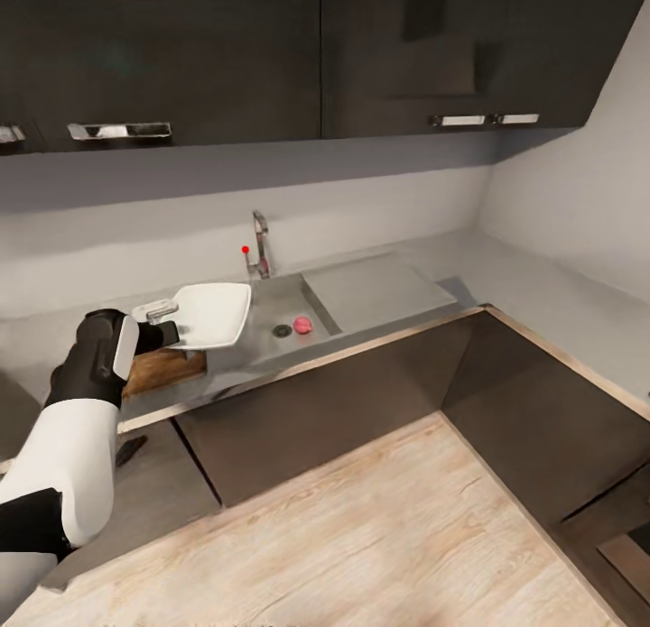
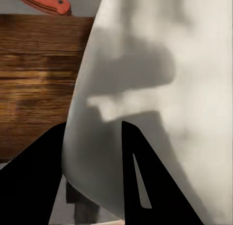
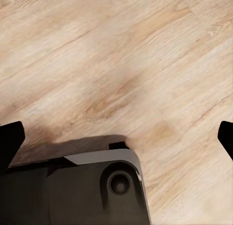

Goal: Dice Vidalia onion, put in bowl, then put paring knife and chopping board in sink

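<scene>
While the left gripper [image 2: 92, 176] straddles the rim of the bowl [image 1: 212, 313], one finger on each side of the wall, it reads as clamped on it. Bowl sits tilted above the countertop [image 1: 533, 289], overlapping the chopping board [image 1: 162, 370] at its 7 o'clock. Paring knife [image 2: 46, 1], red handle, lies just past the board's far edge in the left wrist view. Vidalia onion [image 1: 302, 325] rests in the sink [image 1: 271, 302], beside the drain, at the bowl's 3 o'clock.

Risks, as judged:
- a thin rim hold may slip, dropping the bowl onto the board;
- a swing could knock the knife.

Right gripper [image 3: 116, 137] hangs spread wide over the wood floor [image 3: 121, 55], empty.
</scene>
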